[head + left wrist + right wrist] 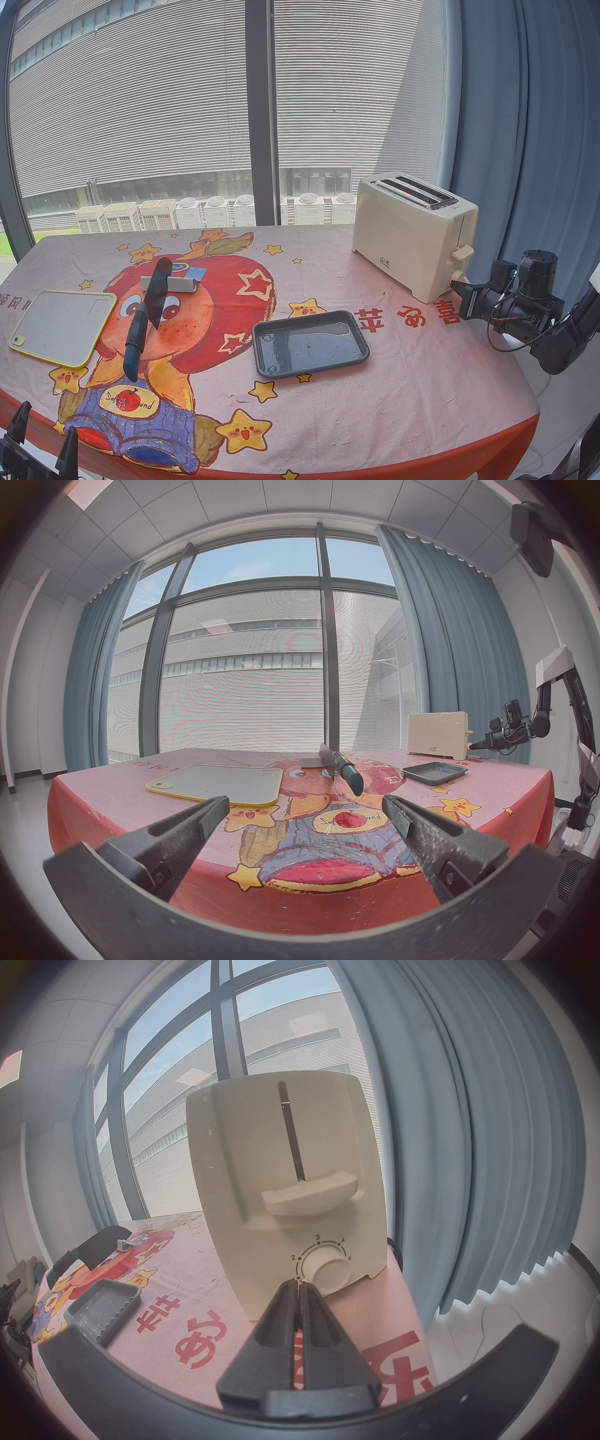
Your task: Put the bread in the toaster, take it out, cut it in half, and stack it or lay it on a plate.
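Head view takes in a table [400, 387] under a cartoon cloth, with a cream toaster [406, 244] at its far right corner. A pale cutting board [62, 325] lies at the left edge, well apart from the toaster. A dark tray [309, 344] sits between them with nothing on it. A knife [145, 315] leans with its blade on a small rest [178, 284] just beside the board.

The right gripper [300, 1285] hangs off the table's right edge at the toaster's control end. Its fingers are clenched together on nothing, and their tip is just short of the dial [326, 1270], below the lever [309, 1192]. The left gripper [305, 805] is low at the near left edge, with its fingers spread wide and nothing between them.

The lever sits low in its slit. I cannot tell for certain where the bread is. Judging by the low lever, it is most likely down in the slots [417, 190], out of sight.

So the toasting step seems to be in hand, with cutting and plating not yet begun. The next move probably calls for raising the lever so the slice comes up. For that, the closed fingers would need to get under the lever, not onto the dial, and the light toaster must not be shoved across the cloth. After that, the fingers must release and come in from above the slots.
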